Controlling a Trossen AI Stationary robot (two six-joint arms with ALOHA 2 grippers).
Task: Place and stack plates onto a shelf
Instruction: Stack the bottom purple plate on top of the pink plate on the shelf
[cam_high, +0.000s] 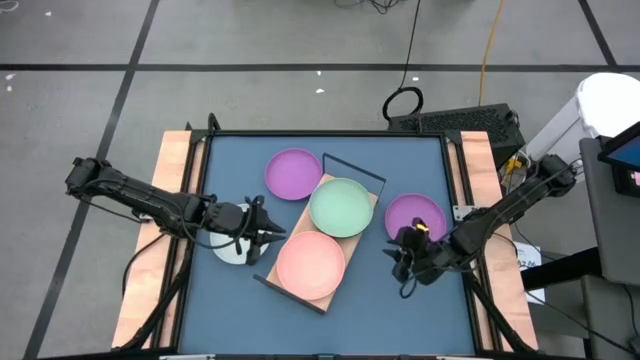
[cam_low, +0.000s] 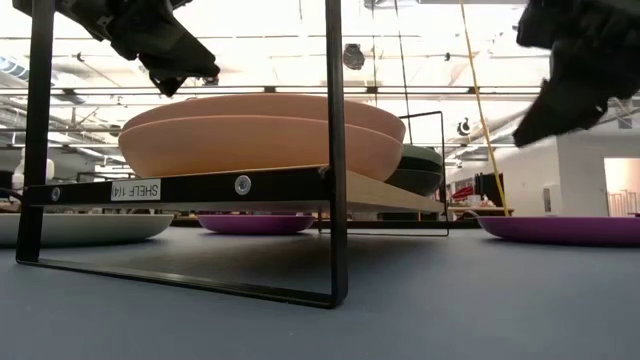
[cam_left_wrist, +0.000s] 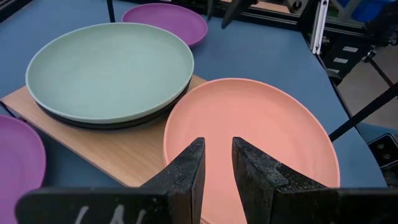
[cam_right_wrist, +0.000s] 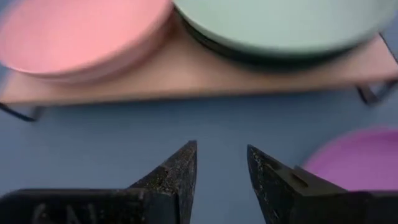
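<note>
The shelf (cam_high: 362, 232) lies slantwise mid-table. On its wooden board (cam_left_wrist: 106, 149) a pale green plate (cam_left_wrist: 109, 68) sits on a black plate (cam_left_wrist: 93, 119), and beside them pink plates (cam_low: 260, 130) lie stacked. My left gripper (cam_left_wrist: 217, 146) hovers open just above the pink plate's (cam_left_wrist: 255, 130) left rim, nothing between its fingers. My right gripper (cam_right_wrist: 222, 149) hangs open over bare table right of the shelf, near a purple plate (cam_high: 415, 215). Another purple plate (cam_high: 293, 173) lies behind the shelf, and a white-grey plate (cam_high: 230, 250) under my left gripper (cam_high: 272, 236).
The shelf's thin black wire frame (cam_low: 336, 150) stands upright at its near end and at its far end (cam_high: 355, 168). Bare blue table (cam_high: 400, 320) lies in front of the shelf and to its right. Wooden rails (cam_high: 165, 200) border the table's sides.
</note>
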